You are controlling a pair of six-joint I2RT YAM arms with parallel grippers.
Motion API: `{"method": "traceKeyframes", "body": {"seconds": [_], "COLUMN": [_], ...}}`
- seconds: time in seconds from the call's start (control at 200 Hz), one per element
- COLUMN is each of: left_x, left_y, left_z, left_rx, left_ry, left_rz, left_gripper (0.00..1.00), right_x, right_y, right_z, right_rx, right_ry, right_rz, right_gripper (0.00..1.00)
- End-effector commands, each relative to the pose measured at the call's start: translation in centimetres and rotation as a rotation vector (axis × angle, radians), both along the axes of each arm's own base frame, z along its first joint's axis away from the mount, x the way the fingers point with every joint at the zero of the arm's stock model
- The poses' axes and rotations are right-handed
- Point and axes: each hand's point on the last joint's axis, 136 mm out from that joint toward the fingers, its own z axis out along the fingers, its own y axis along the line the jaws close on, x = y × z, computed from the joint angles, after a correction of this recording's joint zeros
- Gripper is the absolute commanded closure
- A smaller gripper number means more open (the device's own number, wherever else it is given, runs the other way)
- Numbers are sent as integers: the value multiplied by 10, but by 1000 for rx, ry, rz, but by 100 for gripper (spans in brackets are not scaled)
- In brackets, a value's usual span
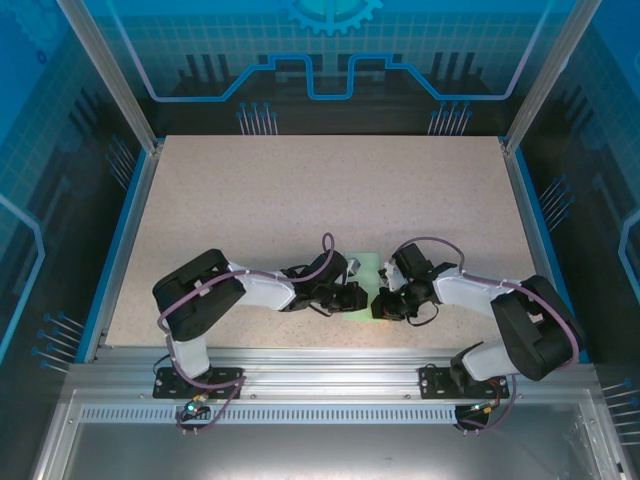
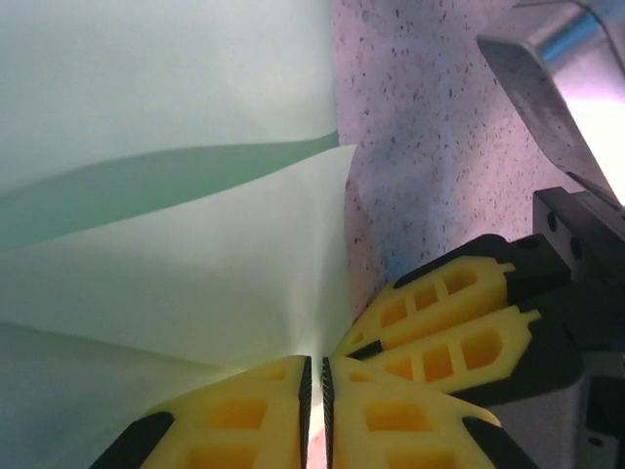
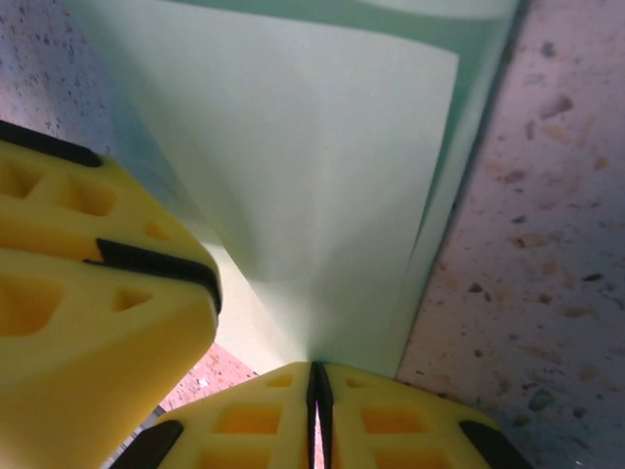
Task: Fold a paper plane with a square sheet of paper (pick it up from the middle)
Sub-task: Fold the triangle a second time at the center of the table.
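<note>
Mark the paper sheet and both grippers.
paper sheet [image 2: 195,264], left wrist view, middle of pale flap.
left gripper [image 2: 314,363], left wrist view, between its closed fingertips.
right gripper [image 3: 314,369], right wrist view, between its closed fingertips.

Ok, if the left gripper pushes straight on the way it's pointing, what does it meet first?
The square sheet of paper, which the left gripper clamps, would buckle first. The right gripper, shut on the same sheet, sits close alongside and is probably next, though depth is unclear.
</note>
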Motion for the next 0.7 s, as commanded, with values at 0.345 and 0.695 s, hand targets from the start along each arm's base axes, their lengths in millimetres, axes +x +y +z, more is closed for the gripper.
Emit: {"method": "traceKeyframes", "body": {"seconds": [0.345,0.695], "left_x": [13,22], "left_y": [30,47], "left_z": [-33,-39], "left_rx": [294,415], "left_ry": [32,9], "left_rz": [110,135], "left_gripper": [93,92], "right_x": [-18,-18], "right_y": [-19,-19], "right_z": [-12,-13], "right_rx": [-74,-75], "right_ry": [64,66], "right_rz": [-23,-22], "right_gripper": [87,87]}}
